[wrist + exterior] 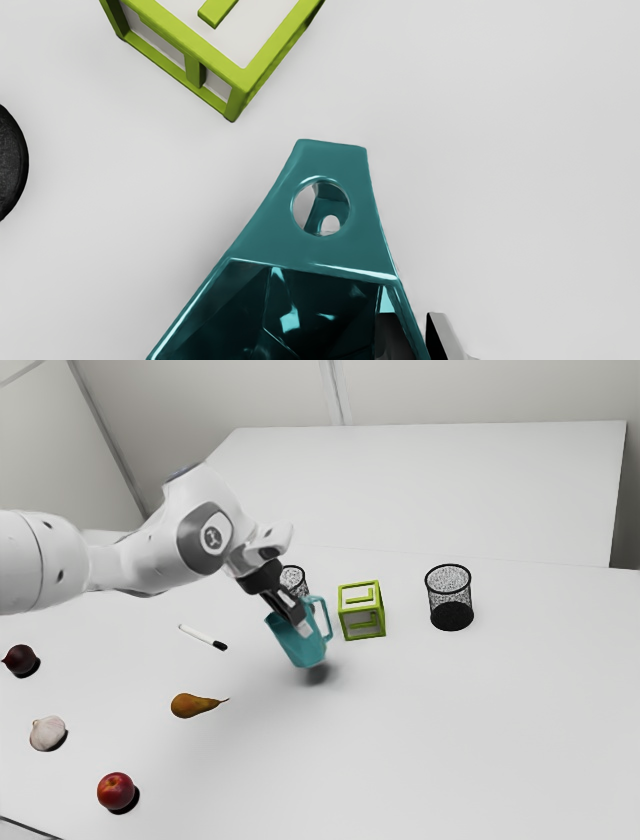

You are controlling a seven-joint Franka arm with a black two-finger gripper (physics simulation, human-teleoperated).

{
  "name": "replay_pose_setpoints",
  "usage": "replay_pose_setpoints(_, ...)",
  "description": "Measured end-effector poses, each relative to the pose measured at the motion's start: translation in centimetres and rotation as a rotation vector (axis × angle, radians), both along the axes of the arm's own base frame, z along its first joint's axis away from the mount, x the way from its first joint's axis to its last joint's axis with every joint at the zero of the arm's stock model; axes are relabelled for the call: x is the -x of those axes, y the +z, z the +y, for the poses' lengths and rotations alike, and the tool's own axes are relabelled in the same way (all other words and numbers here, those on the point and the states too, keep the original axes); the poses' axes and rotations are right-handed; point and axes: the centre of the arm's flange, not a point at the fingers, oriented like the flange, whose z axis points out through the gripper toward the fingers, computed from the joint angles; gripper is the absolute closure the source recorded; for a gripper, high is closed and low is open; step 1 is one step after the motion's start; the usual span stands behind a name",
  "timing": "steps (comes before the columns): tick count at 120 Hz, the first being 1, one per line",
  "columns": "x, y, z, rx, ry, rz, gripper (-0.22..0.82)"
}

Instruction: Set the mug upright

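Red fruit (115,791) sits nearest the camera, by the table's (500,750) near edge, as a gripper (298,624) pinches the wall of a tilted teal mug (303,648).
From the exterior view's left to its right: a dark round bulb (21,660), a garlic head (46,733), a brown pear (192,705) and a capped marker (203,637); then the mug, mouth leaning toward the arm (140,560), its base above a shadow on the table, one finger inside and one outside; a mesh cup (293,578) behind it, a green-framed block (362,611), and another mesh cup (449,598) toward the table's far edge.
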Motion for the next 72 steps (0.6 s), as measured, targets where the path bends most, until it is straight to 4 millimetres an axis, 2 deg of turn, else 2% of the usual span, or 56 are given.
replay_pose_setpoints(16,3.0,-0.8,-0.6,-0.14,0.028,0.036,0.74)
replay_pose_setpoints(27,5.6,-1.4,-1.1,-0.184,0.078,0.053,0.74)
replay_pose_setpoints(41,7.8,-1.9,-1.8,-0.204,0.15,0.061,0.74)
replay_pose_setpoints(55,8.9,-2.6,-2.1,-0.208,0.228,0.071,0.75)
replay_pose_setpoints(72,9.1,-3.9,-2.0,-0.205,0.321,0.086,0.76)
